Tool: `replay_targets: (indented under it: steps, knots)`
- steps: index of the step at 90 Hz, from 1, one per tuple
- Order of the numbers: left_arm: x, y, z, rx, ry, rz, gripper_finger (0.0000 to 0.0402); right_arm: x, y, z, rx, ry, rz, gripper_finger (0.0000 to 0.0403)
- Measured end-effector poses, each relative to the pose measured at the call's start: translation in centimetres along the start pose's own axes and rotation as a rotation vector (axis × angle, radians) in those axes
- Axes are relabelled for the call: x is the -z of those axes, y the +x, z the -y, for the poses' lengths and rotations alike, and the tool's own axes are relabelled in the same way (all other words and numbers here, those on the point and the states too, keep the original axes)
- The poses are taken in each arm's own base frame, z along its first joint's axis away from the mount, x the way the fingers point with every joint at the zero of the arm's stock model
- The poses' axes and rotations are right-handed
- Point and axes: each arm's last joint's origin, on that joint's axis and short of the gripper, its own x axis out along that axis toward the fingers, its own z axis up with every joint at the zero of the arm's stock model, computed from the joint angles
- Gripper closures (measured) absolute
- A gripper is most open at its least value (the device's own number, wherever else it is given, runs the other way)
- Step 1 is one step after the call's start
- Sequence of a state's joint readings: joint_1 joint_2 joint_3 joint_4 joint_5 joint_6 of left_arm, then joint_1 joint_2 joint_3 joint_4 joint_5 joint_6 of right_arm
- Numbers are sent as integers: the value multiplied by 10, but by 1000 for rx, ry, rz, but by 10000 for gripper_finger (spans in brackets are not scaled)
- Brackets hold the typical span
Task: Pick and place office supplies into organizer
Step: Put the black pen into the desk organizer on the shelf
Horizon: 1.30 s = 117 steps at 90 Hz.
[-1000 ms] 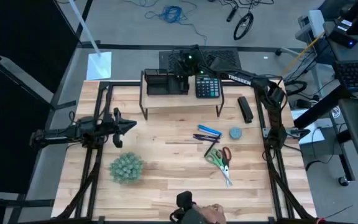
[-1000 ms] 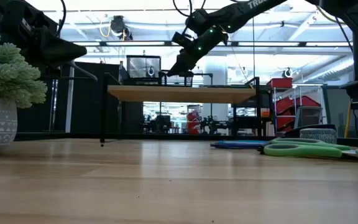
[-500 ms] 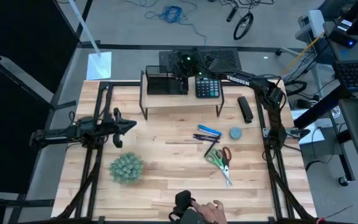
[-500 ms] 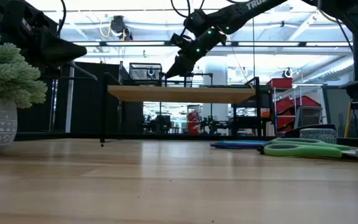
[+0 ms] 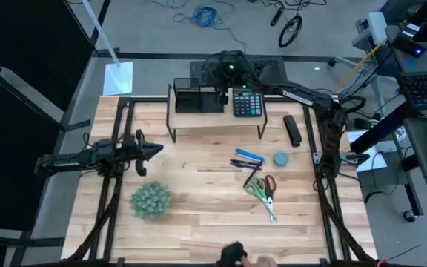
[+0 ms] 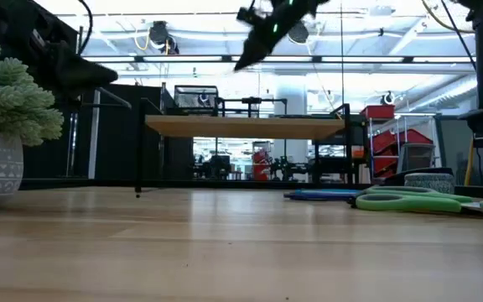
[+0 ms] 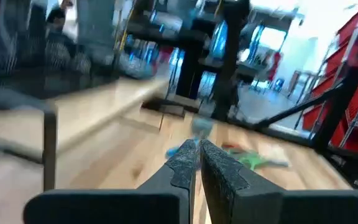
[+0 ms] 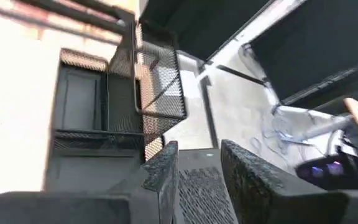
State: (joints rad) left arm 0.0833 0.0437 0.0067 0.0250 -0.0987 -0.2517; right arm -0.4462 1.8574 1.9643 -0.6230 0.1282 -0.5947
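Right gripper (image 8: pixel 194 163) was held above the far end of the wooden riser (image 5: pixel 215 119), just past the organizer (image 5: pixel 196 98), its fingers parted and empty. That organizer, a black mesh tray with a taller square cup, was seen on the riser beside the calculator (image 5: pixel 247 103). Left gripper (image 7: pixel 197 163) was parked closed over the table's left side. Pens (image 5: pixel 248 157) and scissors (image 5: pixel 262 191) were spread on the table (image 5: pixel 199 200).

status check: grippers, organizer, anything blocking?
Right gripper open, empty, above the organizer on the riser shelf. Left gripper shut, parked at table's left. Scissors and pens on table. Nothing blocking.
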Motion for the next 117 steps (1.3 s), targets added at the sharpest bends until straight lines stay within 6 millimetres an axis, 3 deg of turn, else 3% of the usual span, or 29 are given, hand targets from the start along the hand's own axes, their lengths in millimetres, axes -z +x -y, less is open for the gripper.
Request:
replay_targets:
  steps: [25,34,44,64,76,96,117]
  knots:
    - [9,10,-8,-166,38,-127,392,-41,-101,-22,-156,100,184,311]
    - [4,14,-10,-190,75,-150,392,-51,-126,-35,-232,113,254,312]
    - [1,19,-13,-212,91,-186,392,-57,-141,-55,-303,100,255,312]
    - [-3,30,-18,-150,75,-171,392,-61,-153,-94,-451,98,171,312]
    - [2,34,-26,-167,60,-226,392,-56,-151,-120,-514,117,103,312]
    - [2,37,-35,-218,69,-219,392,-40,-127,-164,-570,149,31,312]
    - [-1,36,-42,-244,61,-197,392,-28,-101,-195,-574,196,109,312]
